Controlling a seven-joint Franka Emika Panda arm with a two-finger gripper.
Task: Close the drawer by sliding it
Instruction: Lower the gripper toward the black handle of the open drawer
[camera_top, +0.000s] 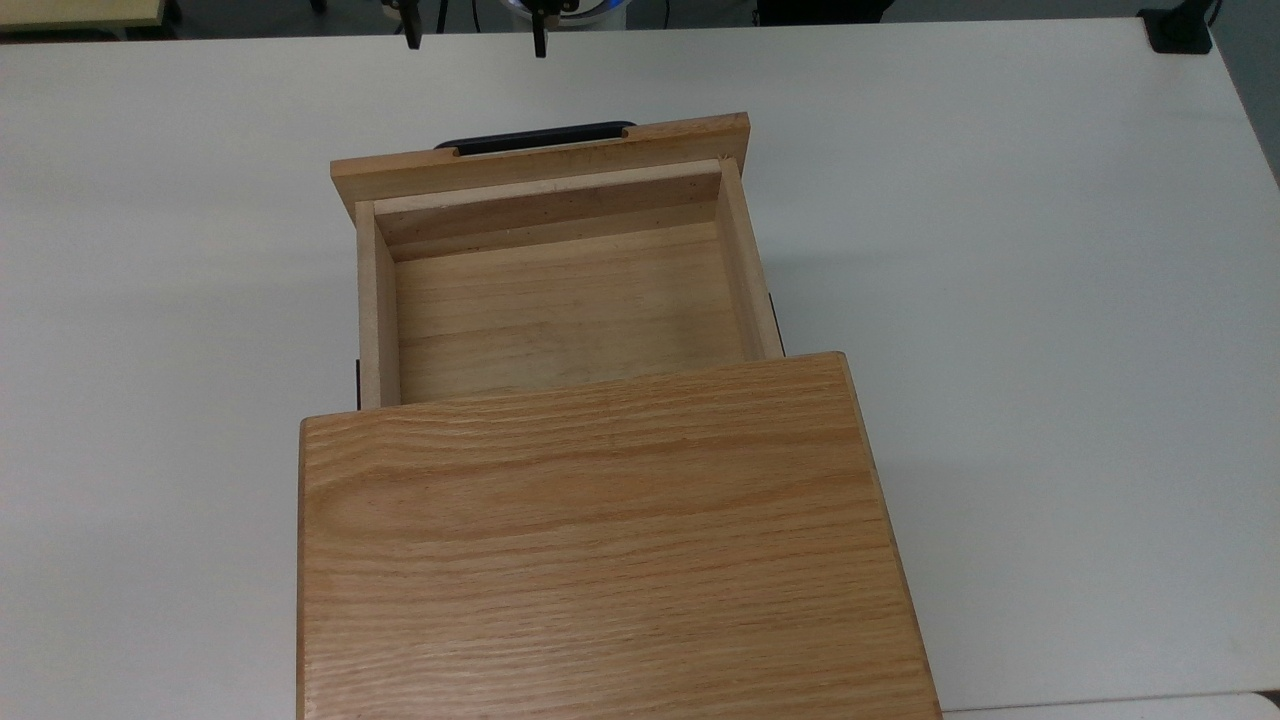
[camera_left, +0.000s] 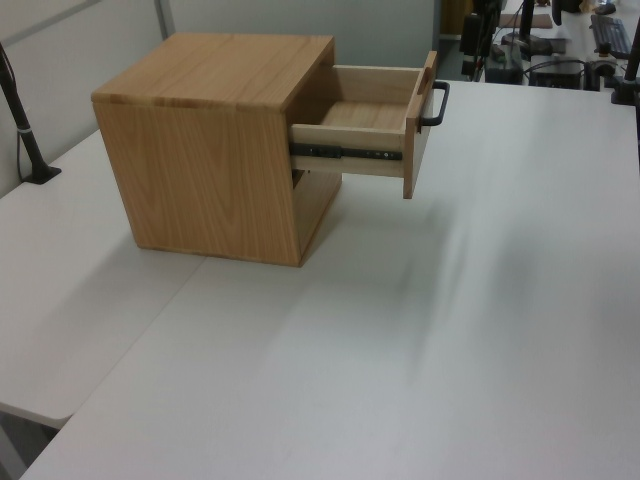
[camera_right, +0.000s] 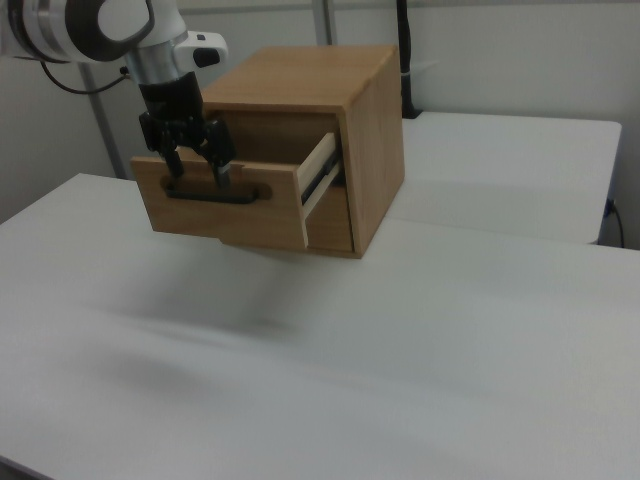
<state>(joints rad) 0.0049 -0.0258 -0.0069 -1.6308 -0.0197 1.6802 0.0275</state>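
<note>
Drawer (camera_top: 560, 300) stood pulled well out of cabinet (camera_top: 600, 540), approx. most of its tray exposed, inside bare. Front panel faced the top view's top edge, w/ black handle (camera_top: 535, 138) on its outer face. Slide rail (camera_left: 345, 153) visible along drawer's side in the left view. Cabinet sat on white table (camera_top: 1050, 300). Gripper (camera_right: 197, 168) hung in front of the panel, above the handle in the right view, jaws spread apart, fingers (camera_right: 222, 172) pointing down, holding nothing; contact w/ panel can't be told.

Bare white table (camera_top: 1000, 300) all around the pulled-out drawer (camera_top: 560, 300), open space before its black handle (camera_top: 535, 137).
</note>
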